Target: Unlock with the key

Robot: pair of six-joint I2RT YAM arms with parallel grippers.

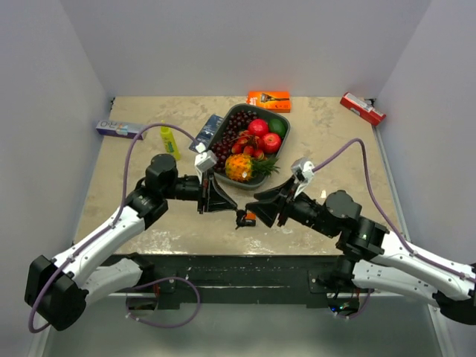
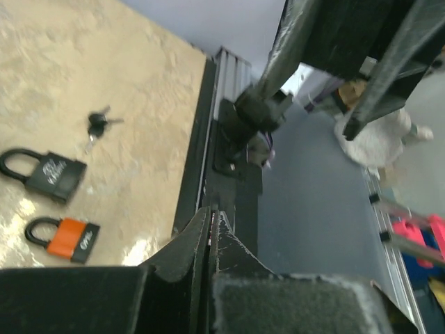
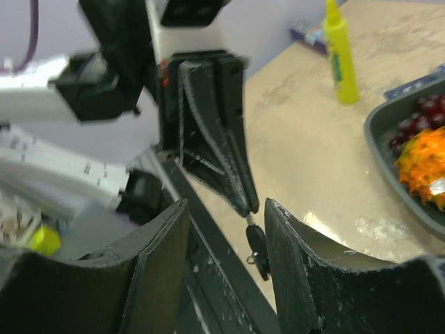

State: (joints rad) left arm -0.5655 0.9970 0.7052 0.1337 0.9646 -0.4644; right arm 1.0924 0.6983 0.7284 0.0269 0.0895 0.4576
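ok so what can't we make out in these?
- Right wrist: key is dark and blurred, teeth unreadable.
- Left wrist: that key is hidden inside the shut left gripper.
- Top: black padlock unseen, apparently under the right gripper; orange padlock partly covered.

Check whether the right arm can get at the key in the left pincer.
Probably yes. The key hangs from the shut left pincer, just beyond the open fingertips of the right pincer, with nothing in the way.
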